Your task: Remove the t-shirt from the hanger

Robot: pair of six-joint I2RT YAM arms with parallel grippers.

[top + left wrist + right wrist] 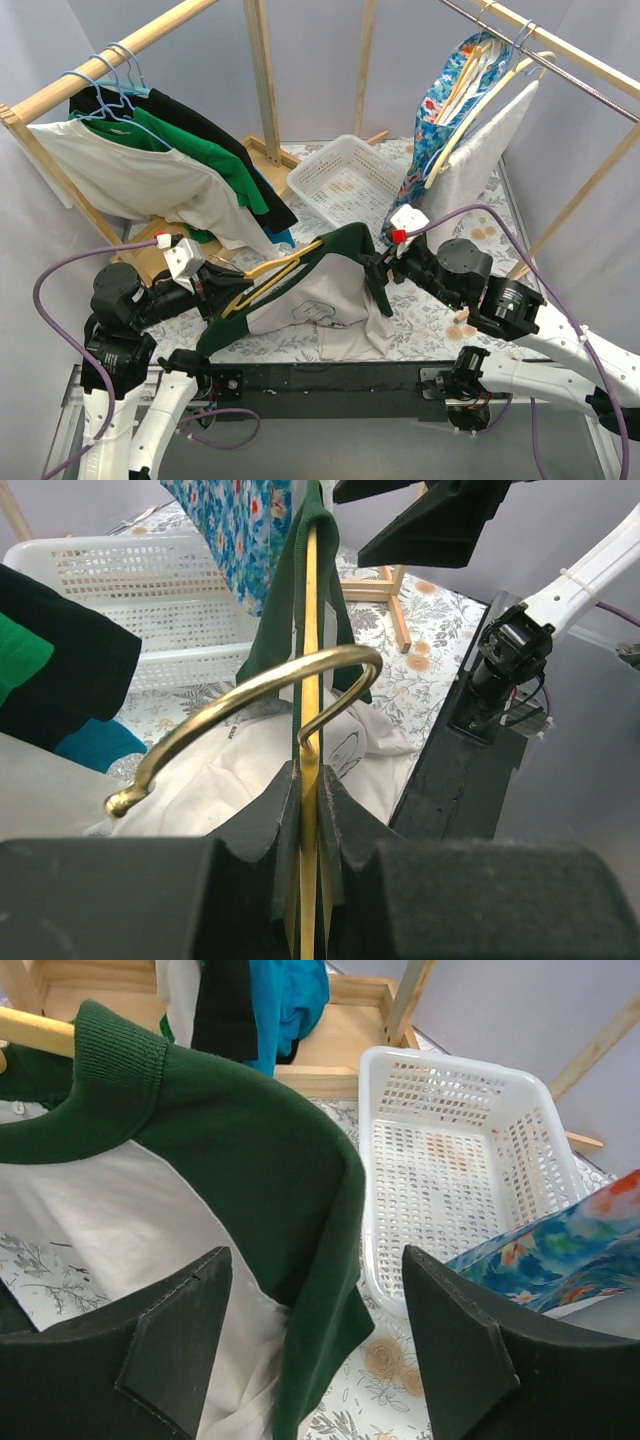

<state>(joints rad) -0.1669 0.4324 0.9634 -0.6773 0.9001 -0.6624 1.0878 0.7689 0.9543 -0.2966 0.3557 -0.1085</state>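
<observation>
Wooden hanger [311,610] partly hidden under t-shirt [320,300].

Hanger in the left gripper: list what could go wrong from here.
1. The left gripper pinches the hanger by its wooden body beside the hook; a sideways pull on the t-shirt may twist it loose.
2. The right gripper stands open astride the green shoulder; closing there takes only cloth, which may slide out of the fingers.
</observation>
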